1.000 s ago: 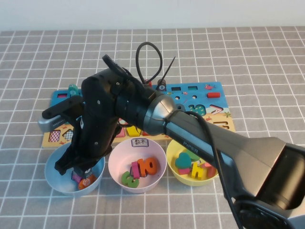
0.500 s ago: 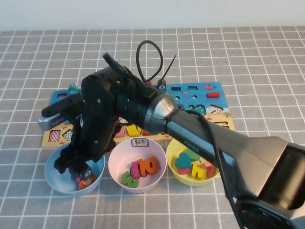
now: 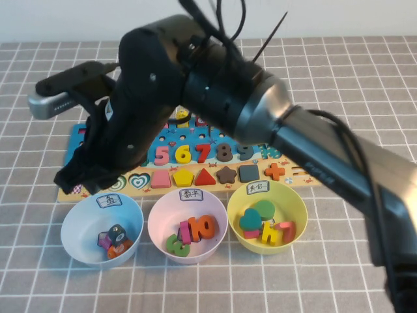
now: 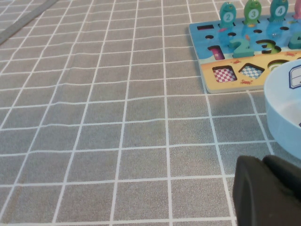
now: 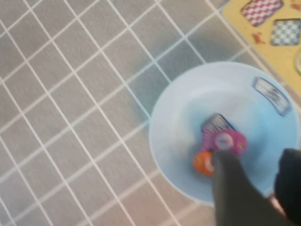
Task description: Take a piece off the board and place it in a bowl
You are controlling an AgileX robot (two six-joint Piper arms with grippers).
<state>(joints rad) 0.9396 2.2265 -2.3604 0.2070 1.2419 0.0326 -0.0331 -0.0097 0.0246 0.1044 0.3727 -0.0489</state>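
The dark teal-blue piece [image 3: 116, 231] lies in the light blue bowl [image 3: 70, 229], beside a pink token and an orange token. My right gripper [image 3: 86, 178] hangs open and empty above the bowl's far rim, over the board's [image 3: 290, 172] near left edge. In the right wrist view the piece [image 5: 217, 124] lies in the bowl [image 5: 178, 117] just beyond my right gripper [image 5: 263, 183]. My left gripper [image 4: 268, 188] is shut and empty, low over the cloth next to the bowl [image 4: 282, 101] and the board's corner [image 4: 225, 82]; it does not show in the high view.
A pink bowl [image 3: 156, 218] with number pieces and a yellow bowl [image 3: 296, 207] with shape pieces stand in a row to the right of the blue bowl. The right arm covers the board's left and far part. Grey checked cloth covers the table.
My right gripper has risen out of the blue bowl and away from the table. The dark teal-blue piece now lies loose in the bowl. The left arm has not moved.
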